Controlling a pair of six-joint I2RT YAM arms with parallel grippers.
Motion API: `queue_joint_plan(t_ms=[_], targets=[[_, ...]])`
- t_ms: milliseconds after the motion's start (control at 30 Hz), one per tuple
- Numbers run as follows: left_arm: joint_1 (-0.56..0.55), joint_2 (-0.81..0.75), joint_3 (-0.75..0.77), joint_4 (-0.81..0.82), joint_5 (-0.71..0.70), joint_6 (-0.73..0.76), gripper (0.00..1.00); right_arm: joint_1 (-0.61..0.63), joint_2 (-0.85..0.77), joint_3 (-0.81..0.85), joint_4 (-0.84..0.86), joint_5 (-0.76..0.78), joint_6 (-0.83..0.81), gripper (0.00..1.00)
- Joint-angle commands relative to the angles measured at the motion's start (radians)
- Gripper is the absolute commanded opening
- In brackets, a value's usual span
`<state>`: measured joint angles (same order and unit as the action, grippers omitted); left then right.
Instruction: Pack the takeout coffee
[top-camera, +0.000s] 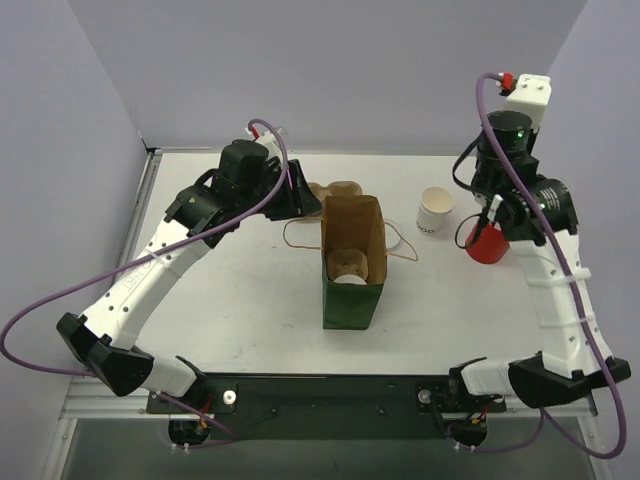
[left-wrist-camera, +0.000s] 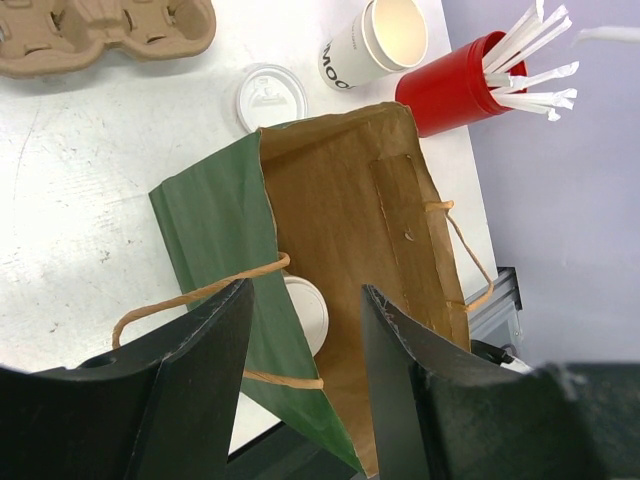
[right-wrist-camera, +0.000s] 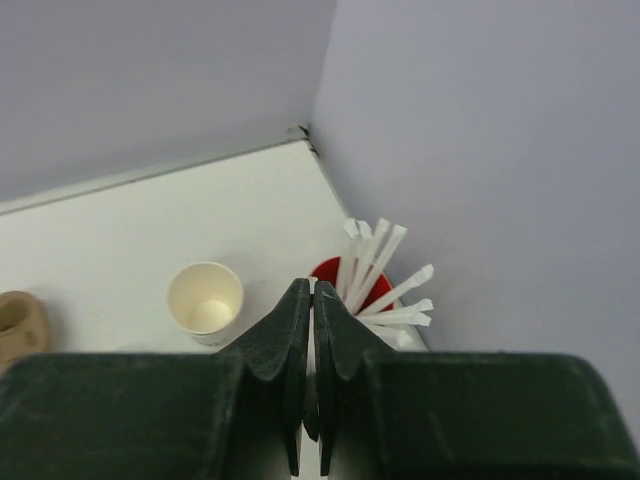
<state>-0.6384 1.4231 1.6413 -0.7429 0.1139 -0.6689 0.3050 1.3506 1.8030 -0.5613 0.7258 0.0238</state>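
Two nested white paper cups stand open on the table right of the bag, also in the left wrist view (left-wrist-camera: 385, 40) and the right wrist view (right-wrist-camera: 205, 300). A third cup with a white lid (left-wrist-camera: 308, 312) sits inside the green paper bag (top-camera: 350, 285), seen from above (top-camera: 350, 265). My left gripper (top-camera: 305, 200) is open and empty just behind the bag's mouth (left-wrist-camera: 306, 290). My right gripper (top-camera: 492, 216) hangs over the red cup of straws (top-camera: 487, 244), shut (right-wrist-camera: 312, 285) on a thin white straw.
A brown pulp carrier (top-camera: 335, 190) lies behind the bag, and in the left wrist view (left-wrist-camera: 100, 30). A loose white lid (left-wrist-camera: 270, 97) lies between the bag and the open cups. The red cup (right-wrist-camera: 330, 272) stands near the table's right edge. The bag's twine handles (top-camera: 300, 235) splay outwards.
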Motion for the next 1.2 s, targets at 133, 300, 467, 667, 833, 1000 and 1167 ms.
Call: queue_joint_plan(t_ms=[133, 300, 467, 667, 833, 1000, 1167], targets=[[0.026, -0.01, 0.031, 0.034, -0.006, 0.014, 0.57, 0.105, -0.183, 0.098, -0.104, -0.326, 0.276, 0.0], [0.052, -0.027, 0.031, 0.016, -0.023, 0.015, 0.57, 0.126, -0.217, 0.084, -0.094, -0.552, 0.406, 0.0], [0.08, -0.053, 0.023, -0.006, -0.052, 0.023, 0.57, 0.232, -0.193, 0.07, -0.094, -0.648, 0.476, 0.0], [0.105, -0.087, 0.0, -0.03, -0.074, 0.028, 0.57, 0.396, -0.102, 0.07, -0.146, -0.577, 0.475, 0.0], [0.112, -0.127, -0.043, -0.05, -0.106, 0.032, 0.57, 0.447, -0.018, -0.007, -0.164, -0.526, 0.462, 0.0], [0.115, -0.154, -0.1, -0.053, -0.106, 0.025, 0.57, 0.456, 0.074, -0.047, -0.157, -0.517, 0.455, 0.04], [0.117, -0.176, -0.146, -0.058, -0.146, 0.031, 0.57, 0.439, 0.127, -0.018, -0.141, -0.571, 0.462, 0.18]])
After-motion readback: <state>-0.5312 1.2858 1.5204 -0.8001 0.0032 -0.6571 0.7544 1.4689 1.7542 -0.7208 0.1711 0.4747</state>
